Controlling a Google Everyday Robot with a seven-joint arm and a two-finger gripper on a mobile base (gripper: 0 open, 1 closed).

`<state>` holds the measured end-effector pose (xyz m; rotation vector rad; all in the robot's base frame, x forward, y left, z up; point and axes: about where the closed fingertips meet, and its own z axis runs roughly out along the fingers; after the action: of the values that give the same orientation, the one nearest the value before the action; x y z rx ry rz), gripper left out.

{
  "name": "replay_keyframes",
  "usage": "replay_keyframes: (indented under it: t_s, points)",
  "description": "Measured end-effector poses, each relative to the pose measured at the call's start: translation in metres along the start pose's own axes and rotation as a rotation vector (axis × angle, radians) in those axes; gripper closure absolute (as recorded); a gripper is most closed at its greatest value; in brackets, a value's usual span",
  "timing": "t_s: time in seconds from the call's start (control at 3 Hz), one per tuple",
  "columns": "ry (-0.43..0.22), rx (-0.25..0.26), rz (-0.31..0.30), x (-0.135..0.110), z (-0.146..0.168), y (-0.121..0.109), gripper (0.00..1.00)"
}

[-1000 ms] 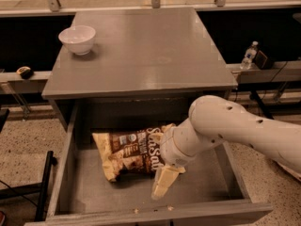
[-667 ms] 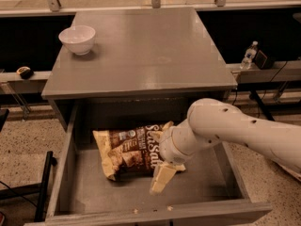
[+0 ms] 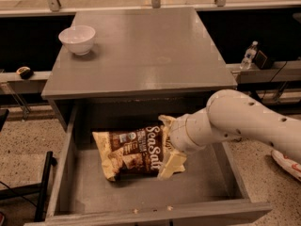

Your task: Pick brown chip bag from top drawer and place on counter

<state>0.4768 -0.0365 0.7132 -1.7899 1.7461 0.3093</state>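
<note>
Drawer work, seen from the front of the bench: the wide, shallow grey top drawer (image 3: 94, 194) is pulled out below the front edge of the smooth grey rectangular counter (image 3: 141, 55). The crinkly dark-brown chip bag (image 3: 134, 149) with cream-yellow edges lies on the drawer floor, towards the back. Its white "Sea Salt" lettering runs up its right half, and its left end points at the drawer's left wall.

My gripper (image 3: 171, 165) is down inside the drawer at the bag's right end, its cream body lying over that end and touching it. My jaws are standing apart, not clamped on the bag. My thick white arm (image 3: 244, 121) reaches in from the right, passing just under the counter's front right corner. A cream corner of the bag pokes up behind my wrist.

A small round white bowl (image 3: 77, 39) stands upright near the back left corner of the counter. A clear plastic water bottle (image 3: 248, 55) stands off the bench, past its right edge, on a low ledge. Two pale spots mark the top edge of the drawer's front wall.
</note>
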Motion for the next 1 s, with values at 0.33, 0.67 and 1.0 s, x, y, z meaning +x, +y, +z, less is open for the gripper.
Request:
replay_keyframes:
  t_s: [0.33, 0.67, 1.0]
  points:
    - [0.023, -0.015, -0.02, 0.001, 0.025, 0.001, 0.0]
    - [0.073, -0.104, -0.068, -0.017, 0.081, 0.008, 0.03]
    - [0.096, -0.14, -0.085, -0.027, 0.102, 0.012, 0.26]
